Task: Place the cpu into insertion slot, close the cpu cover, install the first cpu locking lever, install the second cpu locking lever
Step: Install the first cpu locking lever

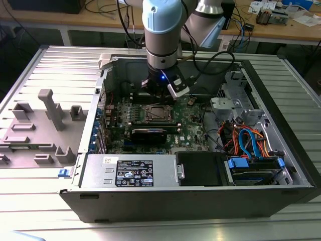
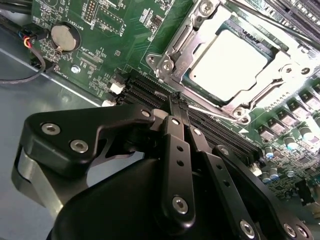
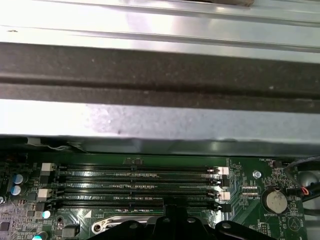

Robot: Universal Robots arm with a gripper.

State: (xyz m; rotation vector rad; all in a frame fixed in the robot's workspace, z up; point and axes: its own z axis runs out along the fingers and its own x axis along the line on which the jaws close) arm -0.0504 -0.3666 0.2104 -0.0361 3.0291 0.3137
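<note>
1. The cpu [image 2: 227, 60] lies flat in the insertion slot [image 1: 172, 115], at the centre of the exterior view.
2. The cpu cover [image 2: 172, 50] is down around it, its window framing the chip's pale top.
3. The jaws are together, their tips over the memory slots [image 3: 135, 185] just beside the socket; I cannot tell whether they pinch anything.
4. The arm [image 1: 161, 30], upper middle of the exterior view, stands over the green circuit board [image 1: 193, 128] inside the open computer case [image 1: 150, 201] on the slatted worktop [image 1: 50, 55].
</note>
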